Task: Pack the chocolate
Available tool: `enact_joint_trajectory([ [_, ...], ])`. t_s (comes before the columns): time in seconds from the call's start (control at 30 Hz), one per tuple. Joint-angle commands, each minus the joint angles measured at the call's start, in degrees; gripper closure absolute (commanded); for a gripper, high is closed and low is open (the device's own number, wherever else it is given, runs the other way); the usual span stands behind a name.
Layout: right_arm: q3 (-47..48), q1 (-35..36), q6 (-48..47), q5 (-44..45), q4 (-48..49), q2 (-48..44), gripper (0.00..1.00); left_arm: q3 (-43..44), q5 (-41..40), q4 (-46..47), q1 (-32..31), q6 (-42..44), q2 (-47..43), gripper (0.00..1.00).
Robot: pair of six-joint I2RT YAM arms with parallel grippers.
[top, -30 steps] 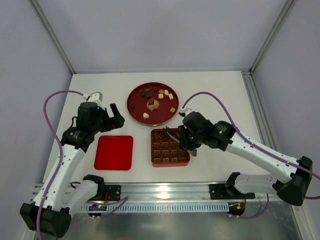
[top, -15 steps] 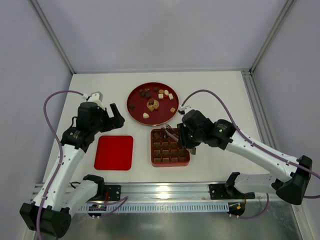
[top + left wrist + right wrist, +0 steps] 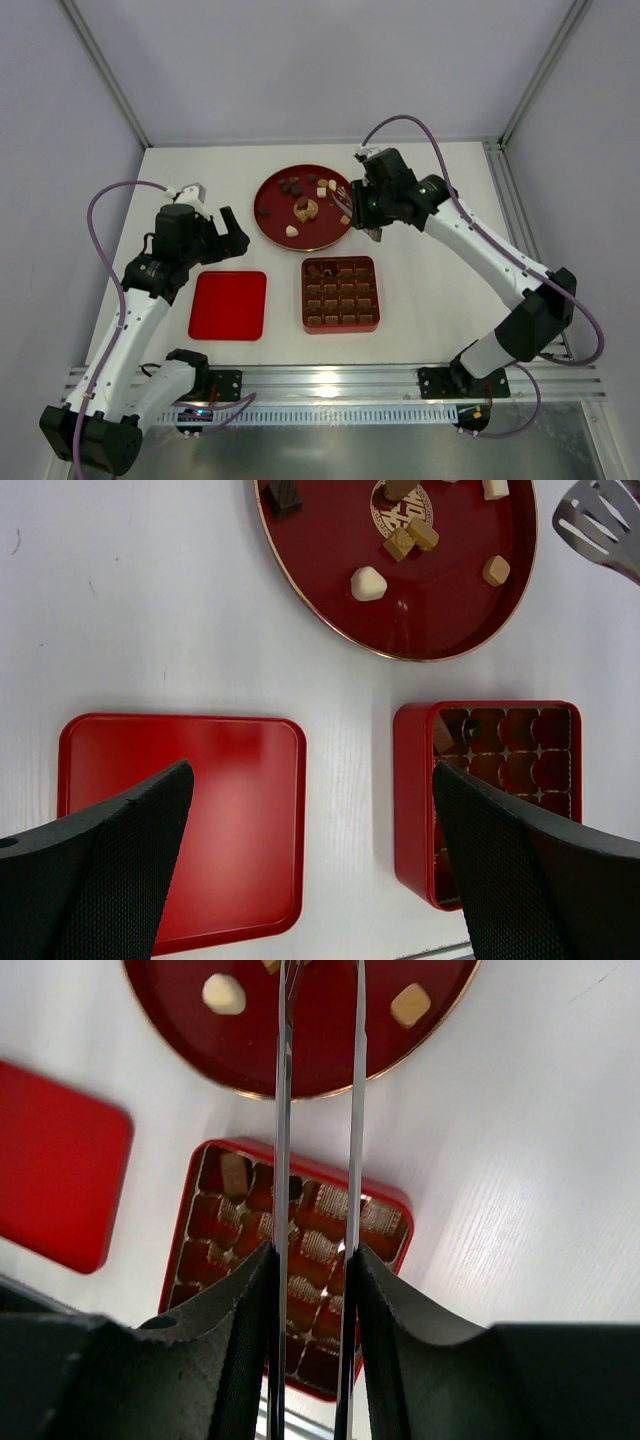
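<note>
1. White table [image 3: 440, 280] from above: chocolate [image 3: 305, 208] lies on plate [image 3: 262, 215], well apart from left gripper [image 3: 232, 232], which is spread wide; right gripper [image 3: 362, 210] clamps tongs [image 3: 346, 203] there.
2. Left wrist: chocolate [image 3: 368, 582] looks light, hard, maybe slippery.
3. Right wrist: pinch one piece gently by its sides.

White table [image 3: 440, 300]: plate [image 3: 320, 232], box [image 3: 340, 329] (open), lid [image 3: 228, 305]

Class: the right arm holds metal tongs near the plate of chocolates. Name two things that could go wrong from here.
1. The tongs in the right gripper are thin, smooth metal; a small chocolate may slip out or skid across the plate.
2. The box has tight cells, so a dropped piece might land across a divider or tip sideways.
</note>
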Motion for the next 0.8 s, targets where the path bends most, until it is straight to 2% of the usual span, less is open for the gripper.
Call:
enact_joint_trajectory([
  [0.0, 7.61, -2.55, -4.43, -1.97, 2.53, 6.62, 0.62, -0.01, 0.92, 0.96, 0.16, -0.02, 0.11, 0.00],
  [0.37, 25.64, -5.55, -5.14, -0.74, -0.19, 25.89, 0.59, 0.16, 1.10, 0.96, 0.16, 0.07, 0.29, 0.00],
  [0.77, 27.68, -5.55, -4.61, -0.22, -0.63, 30.47, 0.57, 0.07, 1.45, 1.05, 0.07, -0.02, 0.29, 0.00],
])
